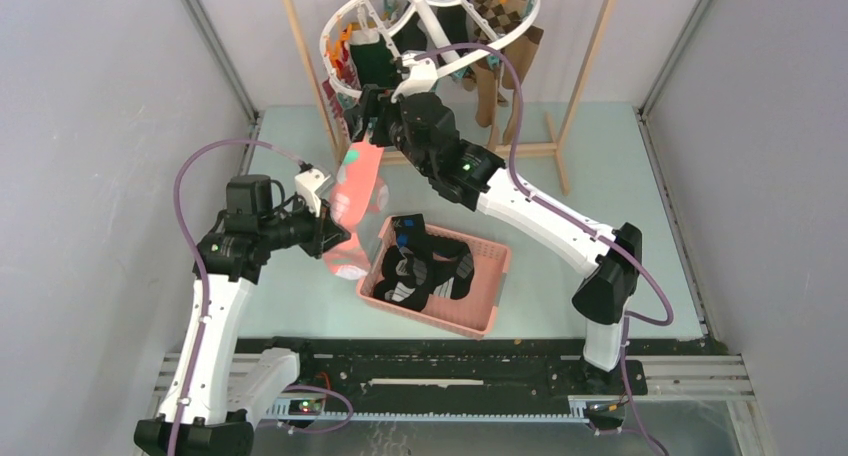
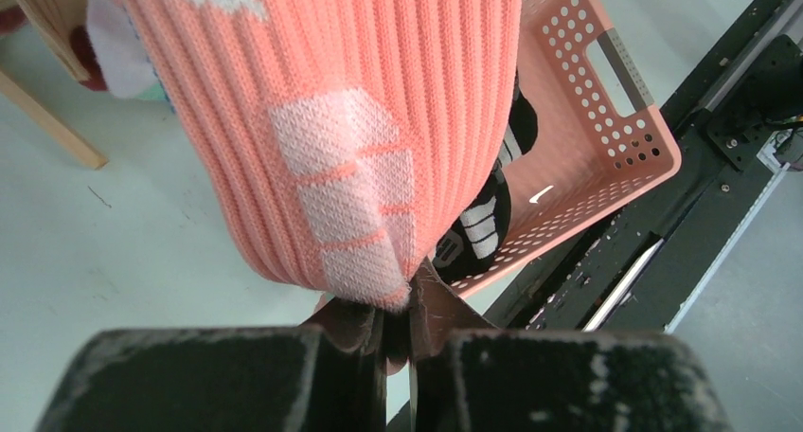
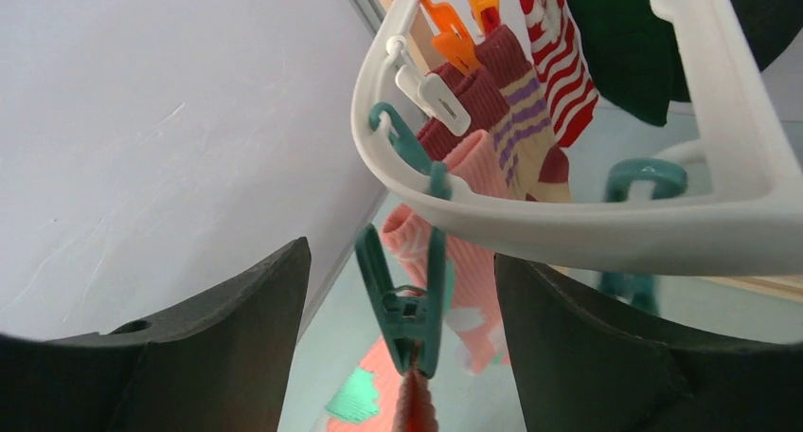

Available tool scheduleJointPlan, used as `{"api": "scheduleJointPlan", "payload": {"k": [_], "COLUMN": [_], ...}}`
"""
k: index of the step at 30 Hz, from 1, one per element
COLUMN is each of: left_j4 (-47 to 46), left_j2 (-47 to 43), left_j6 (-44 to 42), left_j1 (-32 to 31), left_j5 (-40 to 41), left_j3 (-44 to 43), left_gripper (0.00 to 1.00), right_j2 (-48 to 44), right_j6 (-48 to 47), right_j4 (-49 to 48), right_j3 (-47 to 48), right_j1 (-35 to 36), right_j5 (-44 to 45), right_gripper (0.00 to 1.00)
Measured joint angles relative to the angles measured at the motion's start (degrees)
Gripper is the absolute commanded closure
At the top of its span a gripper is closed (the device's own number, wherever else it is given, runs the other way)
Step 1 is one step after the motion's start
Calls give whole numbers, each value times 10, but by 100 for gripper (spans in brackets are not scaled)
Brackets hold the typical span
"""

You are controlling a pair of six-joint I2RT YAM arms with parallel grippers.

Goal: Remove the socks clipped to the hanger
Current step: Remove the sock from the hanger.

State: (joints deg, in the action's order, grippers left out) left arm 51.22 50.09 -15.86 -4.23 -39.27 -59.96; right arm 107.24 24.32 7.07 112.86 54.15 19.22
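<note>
Basically mid-unclip: gripping pink sock with left tool, straddling its teal clothespin wide-open with right tool, probably squeeze next.

The sock is ribbed knit; the hanger, smooth white plastic.

Top edge crops hanger; left claw hides part of sock's edge.
</note>
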Motion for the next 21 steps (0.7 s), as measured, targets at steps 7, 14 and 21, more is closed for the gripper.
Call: {"api": "scheduleJointPlan", "payload": {"k": [7,14,21], "left_j4": [-1,-1,-6], "left_j2": [-2,-3,-4], "left_j6": [0,4,4], "left_j1": [-2,-2,-2], "left_j5": [1,2,2], "left_j3": [0,0,0], "left_gripper": [97,98,98], "right_j2": [0,14,25], "right_j6": [-3,-4,-3], "right_j4": [0,6,16], "right_j3": [-8,33,64], "right_j1": [-1,-10,-12], "right_j5": [6,-5,-18], "right_gripper": [37,62,36]}}
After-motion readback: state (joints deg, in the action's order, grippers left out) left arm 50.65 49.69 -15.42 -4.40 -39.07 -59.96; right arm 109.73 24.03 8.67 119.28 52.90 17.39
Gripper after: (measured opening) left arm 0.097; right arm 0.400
